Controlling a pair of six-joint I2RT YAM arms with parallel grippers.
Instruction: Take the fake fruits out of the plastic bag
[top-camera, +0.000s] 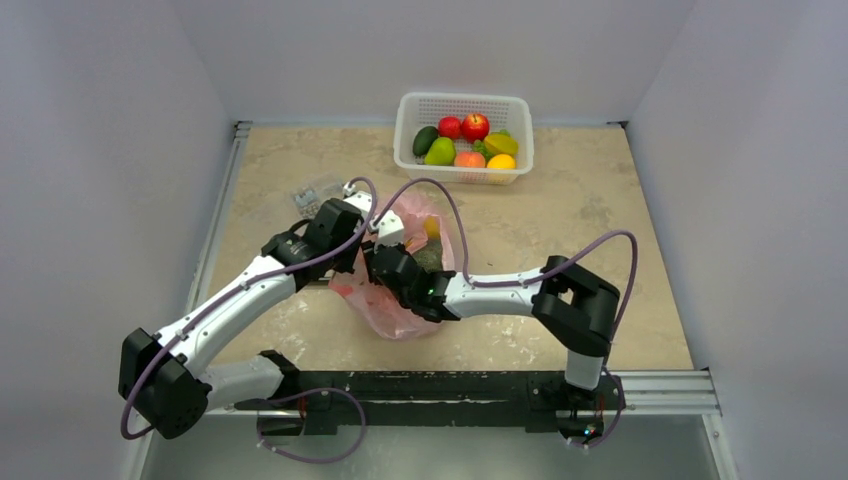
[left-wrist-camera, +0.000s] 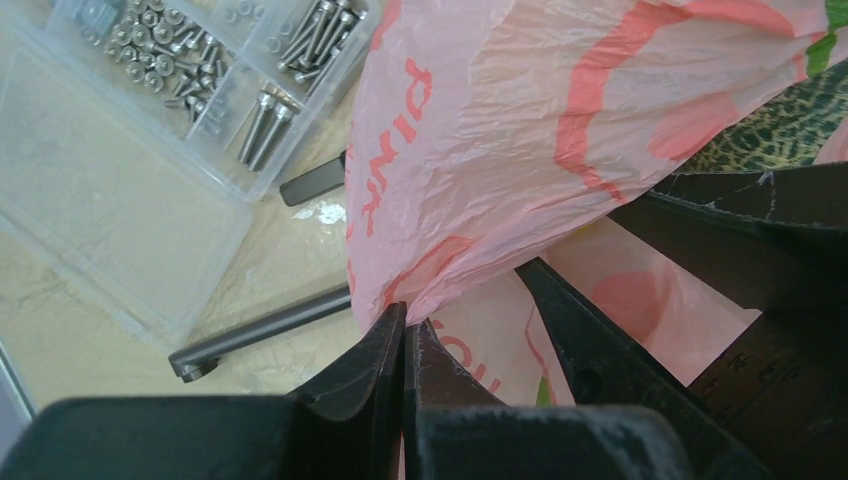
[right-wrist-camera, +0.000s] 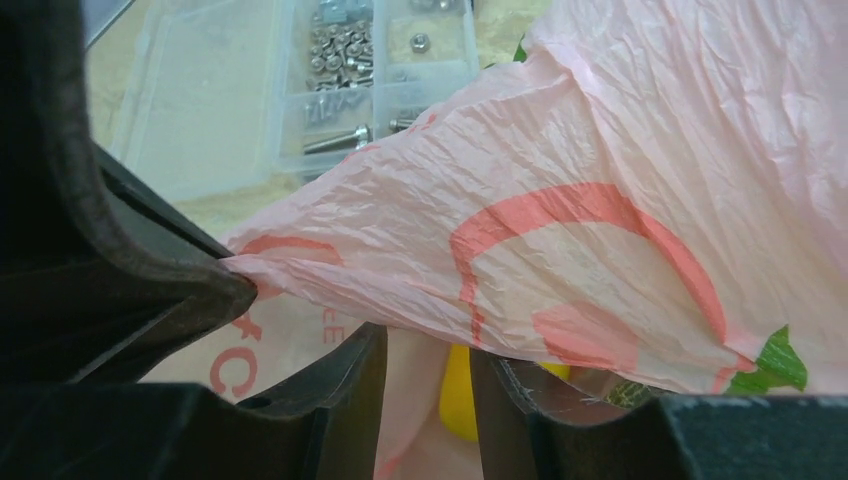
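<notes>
Plain pale walls close in a beige, marbled table (top-camera: 600, 200) on three sides. On it stand one white perforated basket (top-camera: 463, 100) at the far edge, one pink plastic bag (top-camera: 400, 305) in the middle, and one clear box of screws (top-camera: 315, 192) just left of the bag. The basket holds four yellow, orange and yellow-green fruits (top-camera: 470, 159), two red apples (top-camera: 476, 126) and one dark green avocado shape (top-camera: 425, 140). Inside the bag two fruits show: one yellow fruit (right-wrist-camera: 458, 390) and one rough green melon (left-wrist-camera: 780, 130). Two arms meet at the bag. The left tool (left-wrist-camera: 404, 340) is pinched tight on the bag's film. The right tool (right-wrist-camera: 428, 370) has its jaws apart, with film hanging between them.
</notes>
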